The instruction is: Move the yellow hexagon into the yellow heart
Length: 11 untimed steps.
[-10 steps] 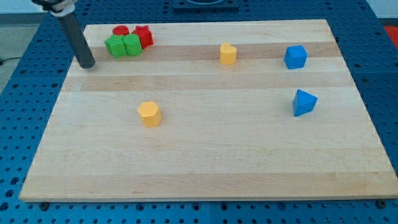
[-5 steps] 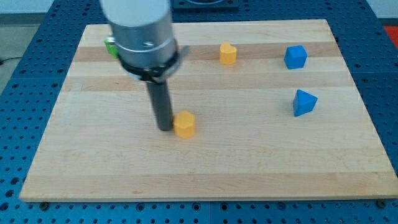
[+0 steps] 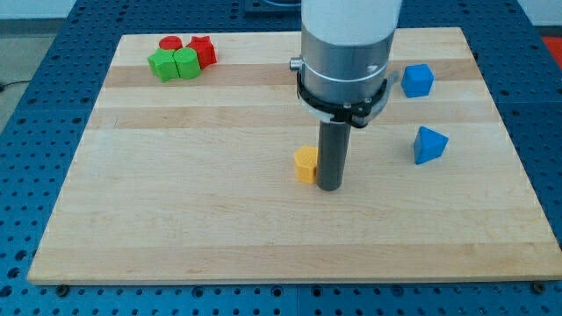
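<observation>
The yellow hexagon (image 3: 306,164) lies near the middle of the wooden board (image 3: 176,219). My tip (image 3: 330,185) stands just to its right, touching or nearly touching its side. The rod rises from there, and the arm's grey body covers the spot at the view's top where the yellow heart stood earlier. The yellow heart is hidden now.
Two red blocks (image 3: 202,48) and two green blocks (image 3: 174,64) cluster at the view's top left. A blue cube (image 3: 417,80) sits at the top right. A blue triangular block (image 3: 428,145) lies at the right, below the cube.
The yellow hexagon has slid to the right and slightly up. My tip has gone from the hexagon's left side to its right side. The arm now hides the yellow heart.
</observation>
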Tool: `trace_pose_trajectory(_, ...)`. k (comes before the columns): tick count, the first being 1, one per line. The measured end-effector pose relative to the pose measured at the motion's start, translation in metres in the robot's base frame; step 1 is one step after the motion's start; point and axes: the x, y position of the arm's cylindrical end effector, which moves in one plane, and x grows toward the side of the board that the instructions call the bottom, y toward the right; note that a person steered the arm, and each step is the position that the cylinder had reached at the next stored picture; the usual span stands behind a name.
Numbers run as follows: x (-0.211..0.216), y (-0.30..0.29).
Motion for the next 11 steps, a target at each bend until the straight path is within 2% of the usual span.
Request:
trace_pose_trajectory(3,-0.017,-0.031)
trace_pose_trajectory(5,-0.027,-0.078)
trace_pose_trajectory(8,-0.104,-0.079)
trace_pose_trajectory(10,-0.120,-0.046)
trace_pose_trajectory(11,-0.118,-0.072)
